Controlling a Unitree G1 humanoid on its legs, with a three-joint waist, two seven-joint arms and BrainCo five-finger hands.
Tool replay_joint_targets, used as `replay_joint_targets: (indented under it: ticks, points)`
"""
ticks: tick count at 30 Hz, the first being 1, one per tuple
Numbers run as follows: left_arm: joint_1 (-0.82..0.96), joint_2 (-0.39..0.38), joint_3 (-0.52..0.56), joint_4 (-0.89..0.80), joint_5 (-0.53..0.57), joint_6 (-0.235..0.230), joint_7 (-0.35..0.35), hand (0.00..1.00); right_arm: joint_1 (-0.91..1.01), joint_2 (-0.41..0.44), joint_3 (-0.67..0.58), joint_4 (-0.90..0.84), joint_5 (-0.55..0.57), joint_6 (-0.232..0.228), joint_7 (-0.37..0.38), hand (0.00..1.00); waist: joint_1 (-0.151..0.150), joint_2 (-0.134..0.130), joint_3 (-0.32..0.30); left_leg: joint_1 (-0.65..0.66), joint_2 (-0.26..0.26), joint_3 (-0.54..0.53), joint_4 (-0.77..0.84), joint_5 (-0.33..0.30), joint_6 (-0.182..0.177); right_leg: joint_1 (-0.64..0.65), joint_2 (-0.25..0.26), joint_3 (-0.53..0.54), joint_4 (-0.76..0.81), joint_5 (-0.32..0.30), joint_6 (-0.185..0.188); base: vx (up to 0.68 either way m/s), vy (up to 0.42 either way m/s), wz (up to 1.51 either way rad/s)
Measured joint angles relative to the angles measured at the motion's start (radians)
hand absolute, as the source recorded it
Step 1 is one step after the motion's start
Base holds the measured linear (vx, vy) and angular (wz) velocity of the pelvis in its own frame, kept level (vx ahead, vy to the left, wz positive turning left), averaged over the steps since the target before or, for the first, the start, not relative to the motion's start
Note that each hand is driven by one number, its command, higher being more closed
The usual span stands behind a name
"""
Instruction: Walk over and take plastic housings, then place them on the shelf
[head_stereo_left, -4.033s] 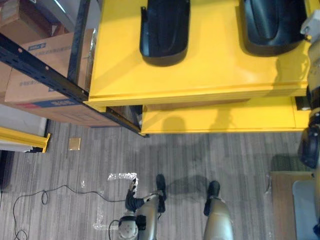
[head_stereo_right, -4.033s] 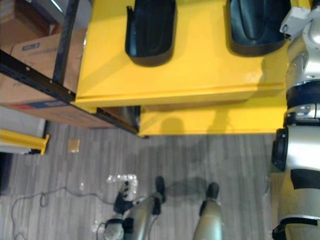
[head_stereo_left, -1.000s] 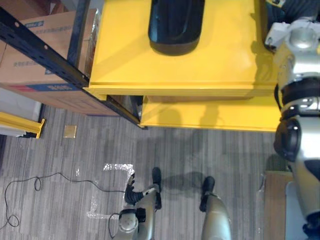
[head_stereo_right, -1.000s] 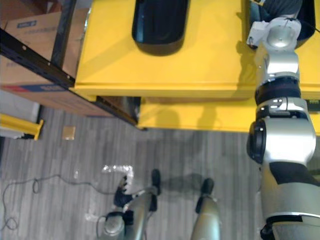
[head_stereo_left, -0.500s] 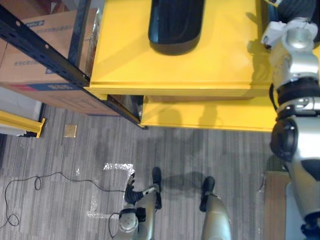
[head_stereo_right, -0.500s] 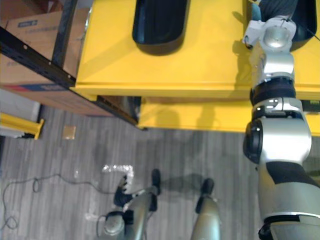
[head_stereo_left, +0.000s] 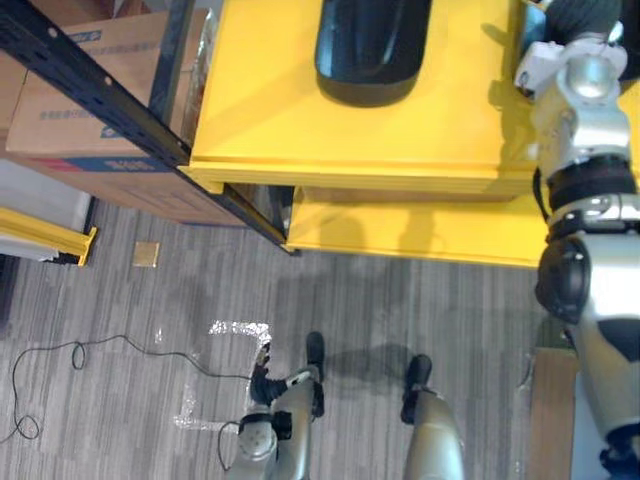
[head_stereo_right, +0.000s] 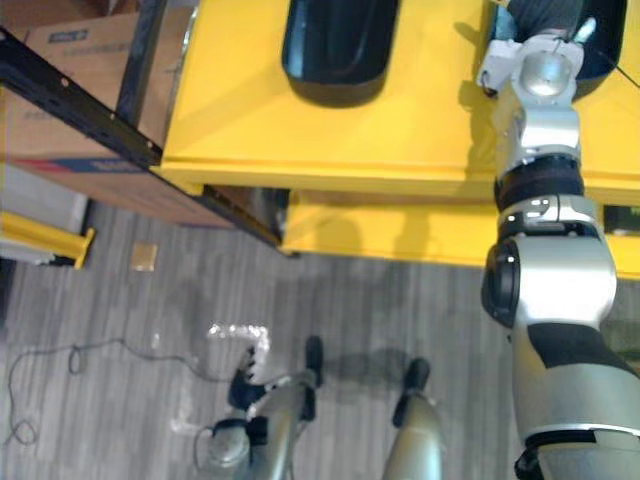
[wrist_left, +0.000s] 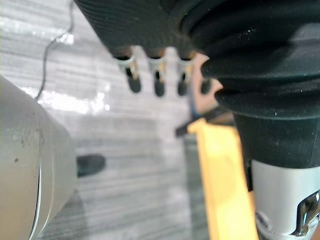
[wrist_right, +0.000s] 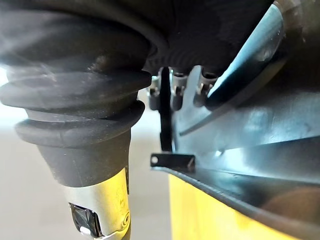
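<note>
I record my left hand (head_stereo_left: 263, 382) hanging low over the grey striped floor (head_stereo_left: 400, 310) with fingers loosely straight, beyond it the yellow counter (head_stereo_left: 300, 120) carrying one glossy black plastic housing (head_stereo_left: 372, 50) untouched, and farthest my right hand (head_stereo_right: 550, 15) against a second black housing (wrist_right: 250, 125), its grip impossible to tell.

Right arm stretched forward, right hand (head_stereo_right: 548, 14) far out; left hand (head_stereo_left: 263, 384) hangs low, fingers (wrist_left: 159, 82) relaxed.

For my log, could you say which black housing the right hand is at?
The right-end housing on the yellow table, by the right hand; the middle housing lies alone.
</note>
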Motion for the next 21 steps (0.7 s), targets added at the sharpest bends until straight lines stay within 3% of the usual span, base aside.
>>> replay_joint_targets:
  ticks: [12,21]
  points:
    - [0.000,0.000,0.000,0.001,0.000,0.000,0.000,0.00,0.000,0.009,-0.001,0.000,-0.009,-0.001,0.012,0.00,0.004,0.000,0.000,0.000,-0.003,-0.002,-0.005,0.008,0.000,0.000,-0.002,-0.001,0.000,-0.001,0.000,0.00,-0.001,0.00]
    - [-0.001,0.000,0.002,0.002,0.000,0.000,0.005,0.00,0.001,-0.025,0.013,-0.004,-0.202,0.015,-0.024,0.00,-0.002,0.000,0.000,-0.001,-0.002,-0.001,-0.005,0.008,0.000,0.000,-0.002,-0.001,-0.001,0.000,0.000,0.02,-0.004,0.00]
